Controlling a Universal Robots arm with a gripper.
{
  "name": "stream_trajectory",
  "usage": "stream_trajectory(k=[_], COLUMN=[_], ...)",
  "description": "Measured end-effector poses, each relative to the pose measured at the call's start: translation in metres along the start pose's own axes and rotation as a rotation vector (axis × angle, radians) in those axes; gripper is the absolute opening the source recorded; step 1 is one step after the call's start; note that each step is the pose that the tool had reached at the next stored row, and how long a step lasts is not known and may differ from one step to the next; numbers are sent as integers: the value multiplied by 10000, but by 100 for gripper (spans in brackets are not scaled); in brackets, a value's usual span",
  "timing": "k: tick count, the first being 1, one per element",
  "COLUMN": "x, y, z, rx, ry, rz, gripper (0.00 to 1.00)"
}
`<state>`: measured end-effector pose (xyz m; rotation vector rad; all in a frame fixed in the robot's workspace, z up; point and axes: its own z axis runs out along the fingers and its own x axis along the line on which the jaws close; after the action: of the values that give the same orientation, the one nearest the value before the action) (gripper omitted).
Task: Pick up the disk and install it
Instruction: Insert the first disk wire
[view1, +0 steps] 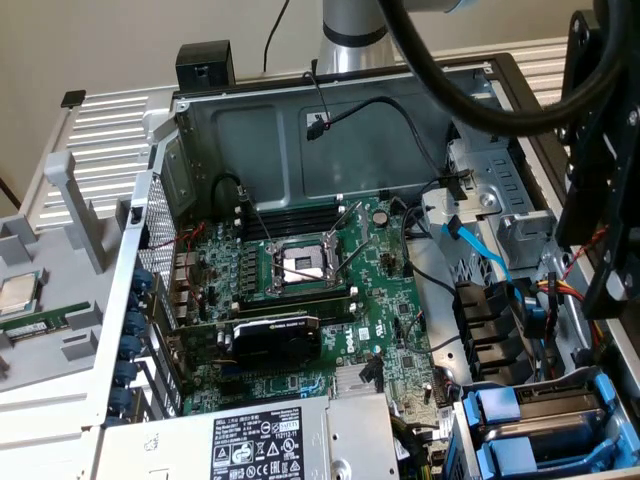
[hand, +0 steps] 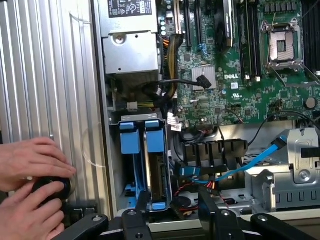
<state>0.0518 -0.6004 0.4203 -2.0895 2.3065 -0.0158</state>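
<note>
Wrist view is showing my tool (hand: 175, 205) hovering with its two black fingers standing wide apart and gripping nothing. Directly under the tool, the disk (hand: 156, 170) is sitting on edge in the drive bay of the computer case (view1: 300, 130), just beside a second blue-fronted carrier (hand: 132, 137). Outside the case wall, a person's hand (hand: 30, 160) and second hand (hand: 22, 217) are closing around a round black object (hand: 50, 189) on the ribbed tabletop (hand: 50, 75).
</note>
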Motion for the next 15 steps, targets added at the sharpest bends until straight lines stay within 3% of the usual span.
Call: stream_trajectory(k=[15], x=[-91], y=[-221], z=[100], rx=[26], ry=[10], rz=[328], gripper=[51])
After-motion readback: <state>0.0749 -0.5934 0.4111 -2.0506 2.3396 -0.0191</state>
